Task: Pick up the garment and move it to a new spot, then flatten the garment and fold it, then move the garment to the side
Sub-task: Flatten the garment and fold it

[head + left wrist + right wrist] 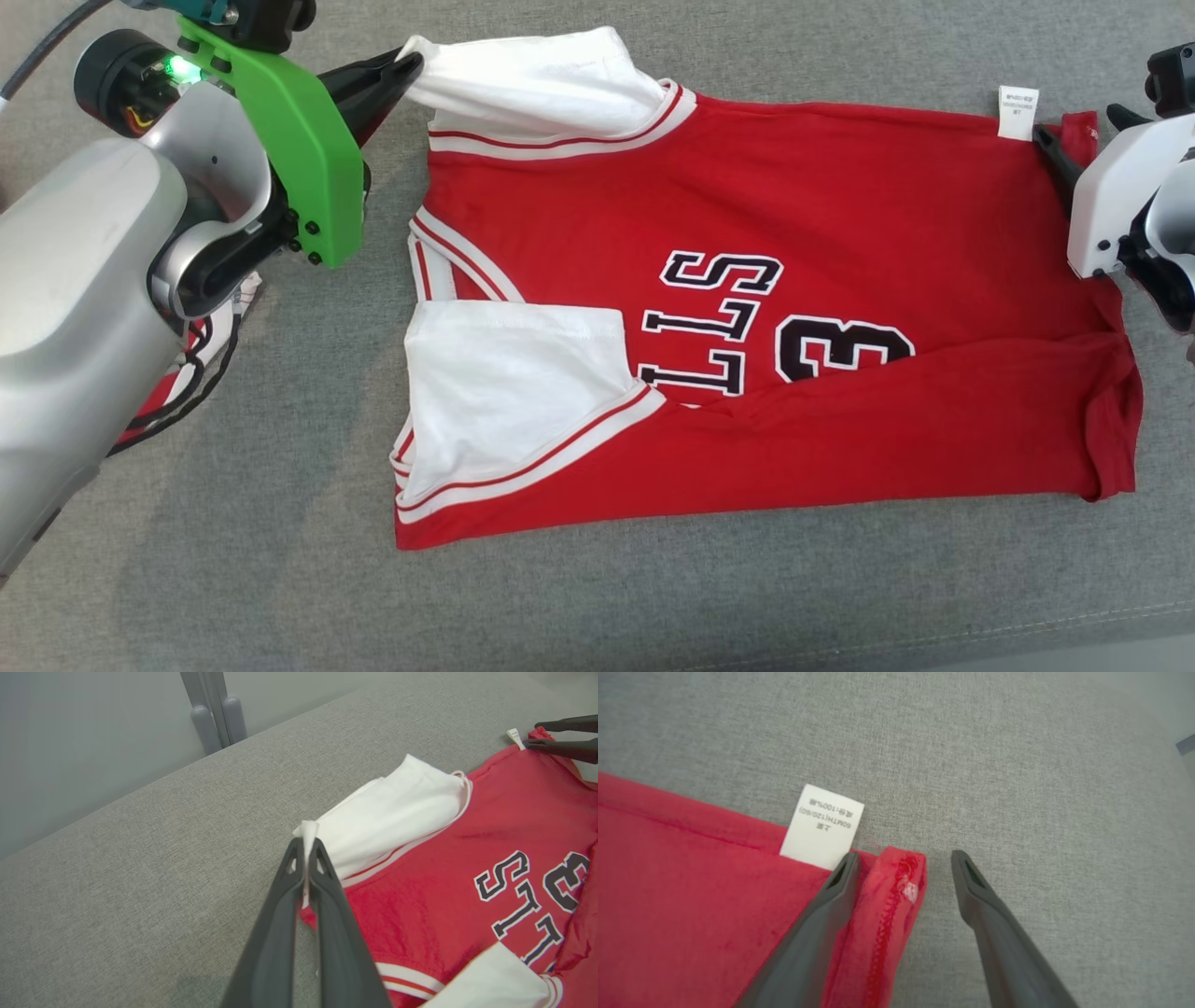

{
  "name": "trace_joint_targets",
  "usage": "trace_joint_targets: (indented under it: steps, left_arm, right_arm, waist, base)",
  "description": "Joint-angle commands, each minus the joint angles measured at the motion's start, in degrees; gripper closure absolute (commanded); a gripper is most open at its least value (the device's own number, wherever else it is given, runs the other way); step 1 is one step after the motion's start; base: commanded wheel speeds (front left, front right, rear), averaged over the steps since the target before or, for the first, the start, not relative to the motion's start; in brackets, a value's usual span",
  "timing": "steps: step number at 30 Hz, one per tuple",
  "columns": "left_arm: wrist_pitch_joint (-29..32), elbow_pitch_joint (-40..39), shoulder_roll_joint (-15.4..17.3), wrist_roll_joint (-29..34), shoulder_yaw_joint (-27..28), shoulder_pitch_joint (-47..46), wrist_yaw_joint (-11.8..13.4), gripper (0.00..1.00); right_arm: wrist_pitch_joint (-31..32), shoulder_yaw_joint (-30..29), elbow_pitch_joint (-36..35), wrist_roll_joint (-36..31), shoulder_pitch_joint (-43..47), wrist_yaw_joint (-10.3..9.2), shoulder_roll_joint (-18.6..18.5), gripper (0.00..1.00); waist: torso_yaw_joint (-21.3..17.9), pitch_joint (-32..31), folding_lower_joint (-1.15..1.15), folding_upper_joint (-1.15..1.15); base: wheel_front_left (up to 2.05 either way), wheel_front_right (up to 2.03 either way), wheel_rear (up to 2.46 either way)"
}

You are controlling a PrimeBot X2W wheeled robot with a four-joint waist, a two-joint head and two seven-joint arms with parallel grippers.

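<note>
At the left, the left gripper (408, 67) is seen clamped on the tip of a soft white sleeve (541, 84), lifted in a fold off the grey, coarsely woven cushion (653, 579); the garment (794, 187), a smooth red jersey with striped white trim and blocky black lettering, is laid flat across the cushion's middle, its near part creased over. At its far right corner a small rectangular white care label (822, 826) is shown; there the right gripper (903, 858) is held spread wide, tapered dark fingers set either side of the stitched hem corner.
</note>
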Motion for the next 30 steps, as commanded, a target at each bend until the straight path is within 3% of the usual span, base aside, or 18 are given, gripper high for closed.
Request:
trace_joint_targets:
  steps: [1, 2, 3, 4, 5, 18, 24, 30]
  left_arm:
    - [-0.4, 0.4, 0.2, -0.3, -0.1, -0.5, 0.0, 1.00]
    - [-0.6, 0.4, 0.3, -0.4, -0.2, -0.6, 0.0, 1.00]
    - [-0.7, 0.5, 0.4, -0.4, -0.3, -0.8, 0.0, 1.00]
    - [-0.8, 0.7, 0.5, -0.5, -0.4, -1.0, 0.0, 1.00]
    - [-1.0, 0.9, 0.7, -0.5, -0.5, -1.2, 0.0, 1.00]
    - [-5.9, 9.8, 0.3, 5.3, -0.2, -7.4, 1.2, 1.00]
    - [-12.1, 16.9, -2.3, 9.0, 0.4, -11.7, 2.5, 1.00]
    - [-16.4, 21.8, -5.9, 10.8, -1.2, -13.5, 1.2, 1.00]
  right_arm:
    - [0.6, 0.9, 0.7, 0.7, 0.0, -0.02, 0.0, 0.00]
    - [1.1, 1.6, 1.0, 1.3, 0.1, -0.02, -0.1, 0.00]
    - [1.3, 2.0, 1.2, 1.7, 0.0, -0.02, -0.2, 0.29]
    - [1.5, 2.5, 1.6, 2.1, -0.2, -0.02, -0.3, 0.85]
    - [1.5, 2.9, 1.8, 2.3, -0.3, -0.03, -0.4, 1.00]
    - [-10.0, 1.1, 4.6, 1.1, -9.4, -0.06, 0.7, 1.00]
    - [-15.6, 0.3, 7.0, -1.2, -13.8, -0.07, 2.1, 1.00]
    - [-20.5, 0.7, 8.7, -2.3, -15.1, -0.06, 2.4, 1.00]
  waist:
    - [-0.1, 0.1, 0.00, 0.00]
    - [-0.2, 0.2, 0.00, 0.00]
    - [-0.3, 0.3, 0.00, 0.00]
    - [-0.4, 0.4, 0.00, 0.00]
    - [-0.5, 0.5, 0.00, 0.00]
    - [-2.6, 3.2, 0.00, 0.00]
    - [-3.2, 4.4, 0.00, 0.00]
    - [-2.4, 4.6, 0.00, 0.00]
  base:
    - [0.00, 0.00, 0.00]
    - [0.00, 0.00, 0.00]
    - [0.00, 0.00, 0.00]
    - [0.00, 0.00, 0.00]
    - [0.00, 0.00, 0.00]
    - [0.00, 0.00, 0.00]
    - [0.00, 0.00, 0.00]
    - [0.00, 0.00, 0.00]
